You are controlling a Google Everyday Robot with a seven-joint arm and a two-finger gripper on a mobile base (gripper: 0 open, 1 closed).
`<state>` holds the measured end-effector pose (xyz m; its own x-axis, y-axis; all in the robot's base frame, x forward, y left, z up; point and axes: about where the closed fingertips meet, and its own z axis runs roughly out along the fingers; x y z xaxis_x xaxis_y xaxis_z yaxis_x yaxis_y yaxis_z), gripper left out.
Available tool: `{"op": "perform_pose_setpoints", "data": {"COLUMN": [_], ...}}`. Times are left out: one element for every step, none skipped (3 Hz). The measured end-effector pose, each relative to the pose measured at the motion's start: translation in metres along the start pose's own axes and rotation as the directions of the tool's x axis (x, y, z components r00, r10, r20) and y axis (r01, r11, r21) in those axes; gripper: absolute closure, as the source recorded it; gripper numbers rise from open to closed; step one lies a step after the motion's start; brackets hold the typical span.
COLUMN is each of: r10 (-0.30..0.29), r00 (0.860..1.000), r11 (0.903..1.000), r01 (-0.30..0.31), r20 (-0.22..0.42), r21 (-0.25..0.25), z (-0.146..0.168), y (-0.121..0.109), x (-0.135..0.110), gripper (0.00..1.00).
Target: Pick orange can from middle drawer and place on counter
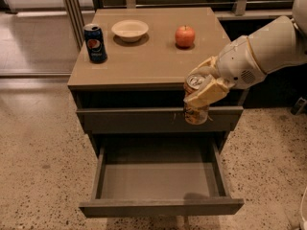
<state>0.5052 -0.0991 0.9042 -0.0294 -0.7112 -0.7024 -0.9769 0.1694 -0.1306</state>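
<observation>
My gripper [200, 94] is shut on the orange can [196, 115] and holds it upright in the air. The can's silver lid is about level with the front edge of the counter [144, 61], just in front of it on the right. Its lower part hangs in front of the closed drawer front [129, 121] above the open one. The middle drawer [160, 207] is pulled out below, and its inside is empty. My pale arm [268, 47] reaches in from the right.
On the counter stand a blue Pepsi can [95, 43] at the left, a cream bowl [130, 30] at the back and a red apple [185, 36] at the back right. Speckled floor surrounds the cabinet. A metal post [72, 8] stands at the back left.
</observation>
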Motion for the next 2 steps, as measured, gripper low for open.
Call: {"op": "perform_pose_setpoints", "data": {"r10": [0.000,0.021], "r00": [1.000,0.999], "r11": [1.0000,0.9988], "r01": [0.000,-0.019], "r20": [0.000,-0.030], "r21": [0.000,0.044], "z": [0.0001,-0.0010], "y": [0.0001,-0.0086], "x": [0.0000,0.0031], "gripper": [1.00,1.00]}}
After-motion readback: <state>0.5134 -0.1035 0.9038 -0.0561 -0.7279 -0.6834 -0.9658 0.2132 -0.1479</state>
